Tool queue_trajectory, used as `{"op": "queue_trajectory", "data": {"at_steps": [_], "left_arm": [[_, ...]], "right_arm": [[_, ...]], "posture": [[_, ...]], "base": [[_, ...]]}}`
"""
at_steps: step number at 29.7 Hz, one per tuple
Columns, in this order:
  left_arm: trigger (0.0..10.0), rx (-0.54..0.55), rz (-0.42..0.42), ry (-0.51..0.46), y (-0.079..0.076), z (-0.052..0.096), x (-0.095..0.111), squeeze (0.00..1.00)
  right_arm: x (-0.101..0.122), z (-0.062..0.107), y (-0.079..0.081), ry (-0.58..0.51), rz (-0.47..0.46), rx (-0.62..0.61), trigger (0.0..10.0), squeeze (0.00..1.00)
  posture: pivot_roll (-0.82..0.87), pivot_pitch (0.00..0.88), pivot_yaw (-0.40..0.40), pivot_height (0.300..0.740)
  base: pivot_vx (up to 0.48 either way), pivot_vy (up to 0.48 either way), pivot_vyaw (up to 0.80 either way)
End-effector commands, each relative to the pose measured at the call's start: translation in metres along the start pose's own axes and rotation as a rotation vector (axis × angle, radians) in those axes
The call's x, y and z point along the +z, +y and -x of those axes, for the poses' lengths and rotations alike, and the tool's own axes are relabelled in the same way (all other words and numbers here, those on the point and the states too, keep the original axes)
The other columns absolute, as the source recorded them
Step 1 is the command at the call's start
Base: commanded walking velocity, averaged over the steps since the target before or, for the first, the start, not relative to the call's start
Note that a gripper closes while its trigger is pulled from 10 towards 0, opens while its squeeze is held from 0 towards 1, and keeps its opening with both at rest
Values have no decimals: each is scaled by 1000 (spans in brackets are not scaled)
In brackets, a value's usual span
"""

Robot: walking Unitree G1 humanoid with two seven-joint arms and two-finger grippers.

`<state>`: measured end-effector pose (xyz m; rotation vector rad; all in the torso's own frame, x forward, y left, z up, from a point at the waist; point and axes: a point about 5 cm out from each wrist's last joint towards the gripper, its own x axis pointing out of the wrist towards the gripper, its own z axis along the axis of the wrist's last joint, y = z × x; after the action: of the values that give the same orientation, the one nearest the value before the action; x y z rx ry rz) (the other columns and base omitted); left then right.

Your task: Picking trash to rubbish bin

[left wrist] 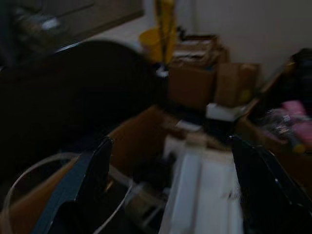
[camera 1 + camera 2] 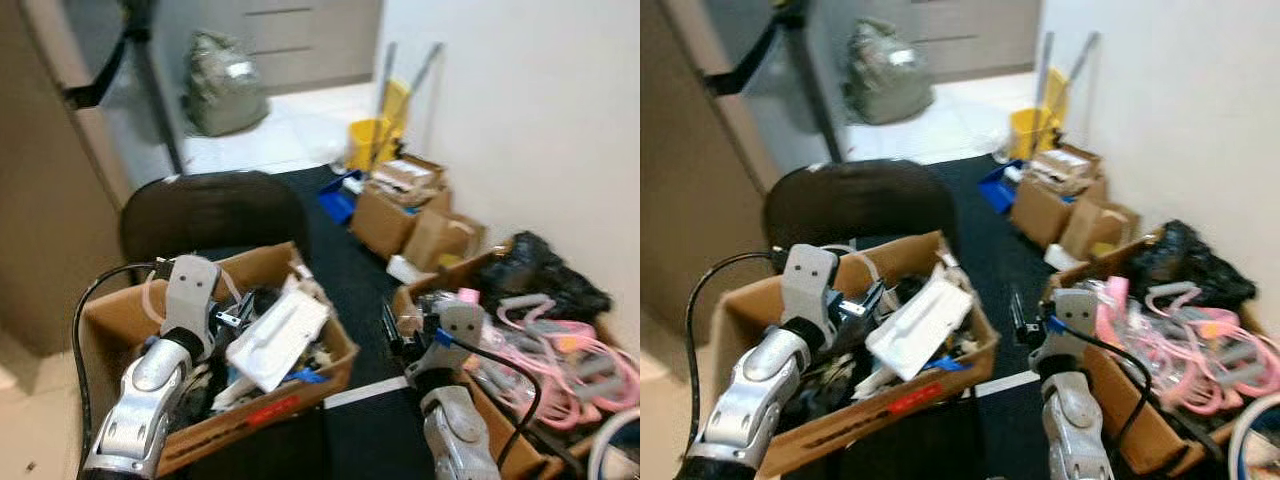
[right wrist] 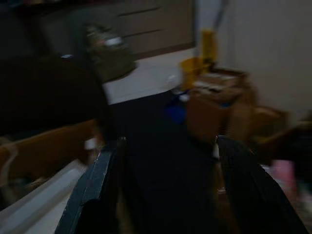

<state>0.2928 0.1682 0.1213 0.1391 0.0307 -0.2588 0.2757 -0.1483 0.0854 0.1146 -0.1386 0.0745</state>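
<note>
Both wrist views dim, blurred

yellow mop bucket (image 2: 370, 140) by wall | black chair (image 2: 212, 212) | pink cords (image 2: 570, 350)

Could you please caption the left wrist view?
Open left end effector poised over a white moulded plastic tray in a brown cardboard box.

Both wrist views are dark and blurred, and the pink cords (image 2: 570, 350) run off the frame's edge.
</note>
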Motion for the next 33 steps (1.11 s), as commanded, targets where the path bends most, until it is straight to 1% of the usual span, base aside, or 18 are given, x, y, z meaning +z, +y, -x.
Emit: {"op": "queue_trajectory", "data": {"at_steps": [1,3,4,8,21,22,23,25,33], "left_arm": [[10000,24,-20,11,5,1,-2,0],[10000,28,-27,19,5,1,-3,0],[10000,39,-51,29,6,1,-4,0],[10000,40,-26,27,7,1,-4,0],[10000,56,-33,31,8,2,-6,0],[10000,62,-40,26,8,2,-6,0],[10000,101,-33,-2,12,1,-1,0],[10000,114,-27,-13,14,0,1,0],[10000,114,-36,1,15,-1,-1,0]], "right_arm": [[-8,5,-4,40,-4,-30,10000,0],[-8,6,-6,43,-2,-38,10000,0],[-9,6,-7,51,0,-46,10000,0],[-9,7,-6,53,2,-44,10000,0],[-11,9,-7,66,25,-48,10000,0],[-11,10,-7,66,25,-49,10000,0],[-11,10,-8,70,25,-50,10000,0],[-11,10,-8,73,25,-49,10000,0],[-14,10,-10,90,35,-72,10000,0]], "posture": [[23,113,49,740],[25,113,49,740],[26,114,48,740],[20,115,51,740],[16,116,50,740],[14,110,49,740],[15,112,48,740],[16,120,51,740],[19,120,54,740]], "base": [[0,0,-800],[0,0,-800],[0,0,-800],[0,0,-800],[0,0,-800],[0,0,-800],[0,0,-800],[0,0,-800],[0,0,-800]]}}
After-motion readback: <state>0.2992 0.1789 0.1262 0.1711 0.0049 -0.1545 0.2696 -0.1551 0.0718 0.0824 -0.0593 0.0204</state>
